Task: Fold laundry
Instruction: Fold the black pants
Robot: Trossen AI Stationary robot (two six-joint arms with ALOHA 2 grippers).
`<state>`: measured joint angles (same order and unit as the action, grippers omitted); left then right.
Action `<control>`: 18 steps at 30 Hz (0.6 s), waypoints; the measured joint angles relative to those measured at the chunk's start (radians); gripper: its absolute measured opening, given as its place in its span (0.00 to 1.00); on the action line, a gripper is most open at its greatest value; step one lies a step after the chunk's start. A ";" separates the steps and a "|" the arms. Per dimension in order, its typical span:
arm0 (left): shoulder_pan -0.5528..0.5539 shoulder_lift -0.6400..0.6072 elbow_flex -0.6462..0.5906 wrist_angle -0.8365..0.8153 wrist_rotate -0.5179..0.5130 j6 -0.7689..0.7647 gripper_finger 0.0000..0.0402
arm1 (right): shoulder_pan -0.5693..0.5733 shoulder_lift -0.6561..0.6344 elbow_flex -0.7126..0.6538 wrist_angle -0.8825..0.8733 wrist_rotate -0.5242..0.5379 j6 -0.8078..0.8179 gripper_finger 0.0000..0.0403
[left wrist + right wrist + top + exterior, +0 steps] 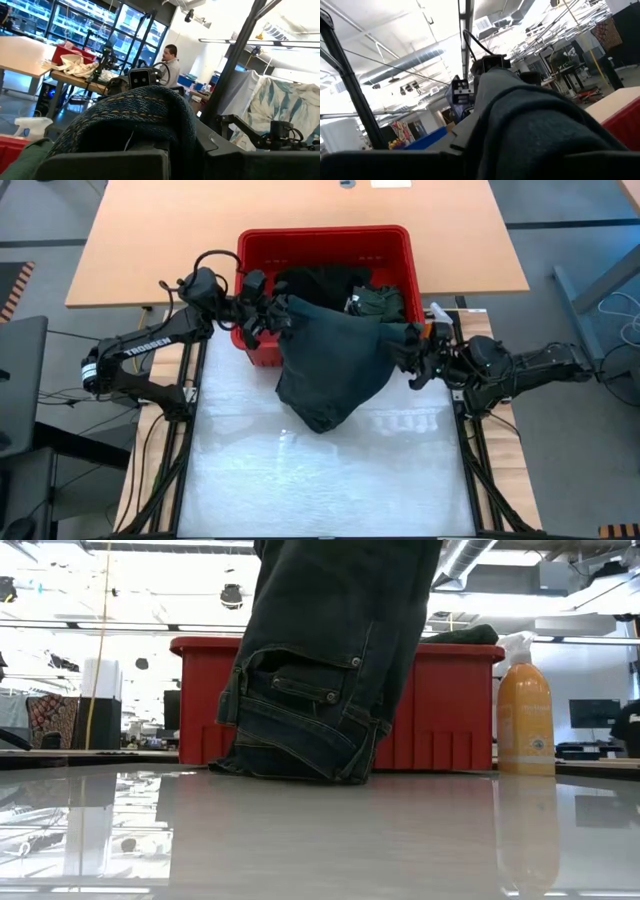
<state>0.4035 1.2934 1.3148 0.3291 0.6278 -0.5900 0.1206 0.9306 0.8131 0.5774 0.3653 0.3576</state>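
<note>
The dark jeans (330, 365) hang between both grippers, waistband touching the surface beside the red basket (262, 250). The left gripper (268, 317) pinches one leg end. The right gripper (418, 352) grips the other leg end, jaws partly parted

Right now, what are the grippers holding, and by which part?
Dark jeans, stretched between both. The left gripper pinches one upper corner, the right gripper the opposite one; the lower end rests on the table.

A robotics lab in an open industrial hall: exposed ceiling ducts (415, 57) at upper left of the right wrist view, tall glazed walls (75, 22), workbenches (75, 77) piled with gear, and a seated person (170, 62) mid-frame.
</note>
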 joint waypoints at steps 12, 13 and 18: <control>-0.004 -0.002 0.000 0.000 0.005 0.007 0.02 | 0.068 -0.051 -0.001 0.000 -0.022 -0.062 0.06; -0.004 -0.002 0.000 0.001 0.005 0.007 0.02 | 0.081 -0.064 -0.001 -0.001 -0.022 -0.082 0.06; -0.005 -0.006 0.000 -0.008 0.003 0.010 0.02 | 0.128 -0.101 -0.001 -0.050 -0.021 -0.120 0.10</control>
<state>0.3982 1.2869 1.3148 0.3213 0.6304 -0.5804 0.2481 0.8299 0.8120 0.5272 0.3439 0.2379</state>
